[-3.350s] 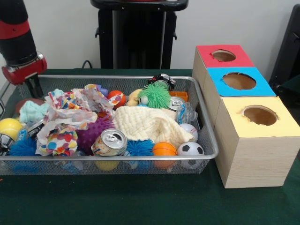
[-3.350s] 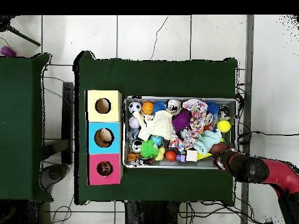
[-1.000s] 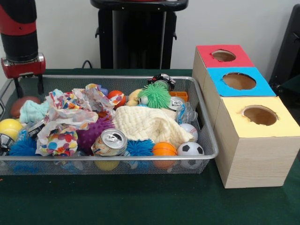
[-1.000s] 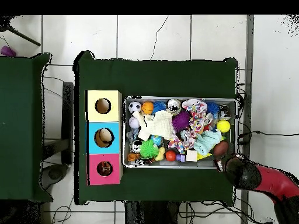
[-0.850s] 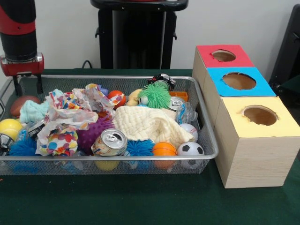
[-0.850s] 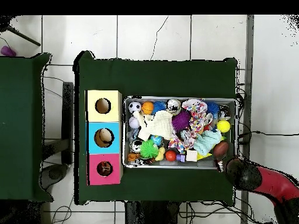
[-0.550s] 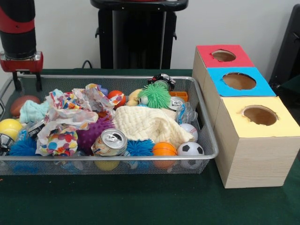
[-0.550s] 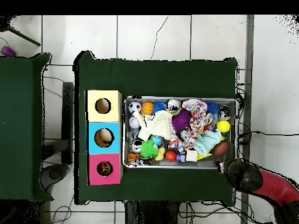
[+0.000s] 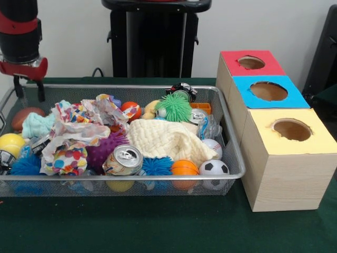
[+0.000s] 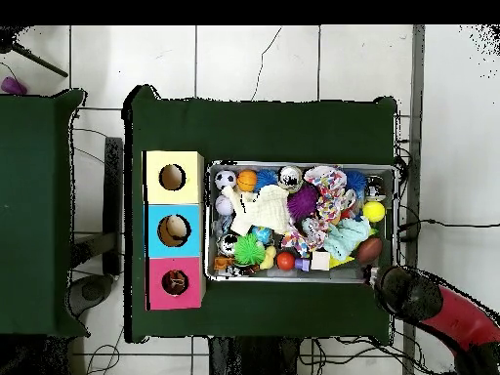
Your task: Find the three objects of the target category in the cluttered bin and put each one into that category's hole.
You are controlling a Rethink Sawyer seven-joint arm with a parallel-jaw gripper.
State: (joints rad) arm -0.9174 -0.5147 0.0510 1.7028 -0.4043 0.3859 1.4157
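**Operator:** Where is the gripper, and is it holding anything?

**Describer:** Your gripper (image 9: 29, 90) hangs at the far left corner of the wire bin (image 9: 158, 176) in the front view, just above the rim. Its two dark fingers (image 9: 41, 93) stand apart with nothing between them — spread and empty. From overhead, the arm (image 10: 439, 314) reaches in from the lower right and ends just off the bin's corner.

**Operator:** What is in the bin?

**Describer:** It is full. Just below the gripper lies a brown football (image 9: 23, 117), next to a mint-green cloth (image 9: 36, 125). A crumpled, colourfully spotted paper (image 9: 73, 134) sits beside a purple spiky ball (image 9: 105, 150), with a drink can (image 9: 124, 159) in front. A cream knitted cloth (image 9: 168, 139) fills the middle, a green spiky ball (image 9: 174, 107) behind it. Along the front rim you have a small basketball (image 9: 184, 167), a soccer ball (image 9: 214, 168) and a baseball (image 9: 212, 146). A yellow ball (image 9: 10, 142) rests at the left end.

**Operator:** And the holes?

**Describer:** Three boxes stand on the green worktop (image 9: 158, 226) just beside the bin's right end — red box (image 9: 251, 63) farthest, blue box (image 9: 268, 91) in the middle, yellow box (image 9: 291, 129) nearest. Each has a round hole on top.
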